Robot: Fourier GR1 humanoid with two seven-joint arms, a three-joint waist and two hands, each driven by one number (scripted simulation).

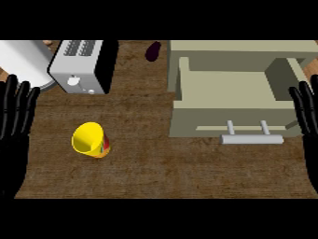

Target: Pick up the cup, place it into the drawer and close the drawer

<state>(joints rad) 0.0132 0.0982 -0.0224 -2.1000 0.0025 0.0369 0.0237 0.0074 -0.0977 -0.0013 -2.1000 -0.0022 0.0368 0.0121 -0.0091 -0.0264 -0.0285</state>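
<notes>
Both hands, left [8,119] and right [316,112], rest open; yellow cup [90,139] is ungrasped and must be picked up; drawer [233,102] stands open.

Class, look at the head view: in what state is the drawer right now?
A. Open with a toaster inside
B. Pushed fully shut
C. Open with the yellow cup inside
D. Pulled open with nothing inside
D: the drawer is pulled out, its tray bare, and the yellow cup stands on the counter.
</notes>
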